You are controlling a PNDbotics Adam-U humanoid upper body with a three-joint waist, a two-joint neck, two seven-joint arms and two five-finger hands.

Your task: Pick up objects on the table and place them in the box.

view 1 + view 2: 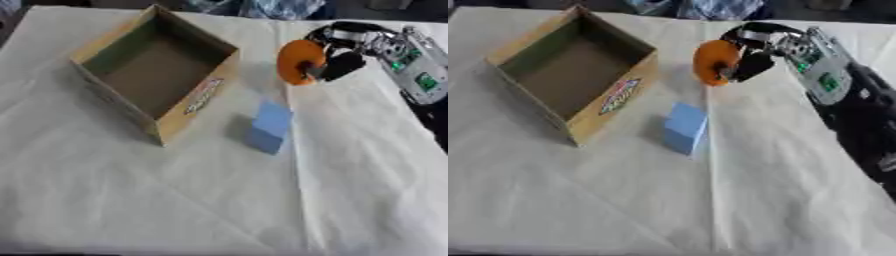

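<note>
One hand in view: right hand [750,55] clenched around orange disc [713,62], above worktop [623,200]. Blue block [685,127] sits beside open cardboard box [614,97], apart.

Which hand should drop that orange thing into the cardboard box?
The right hand: its fingers are already curled around the orange object, just right of the open box. No left hand shows in either view.
</note>
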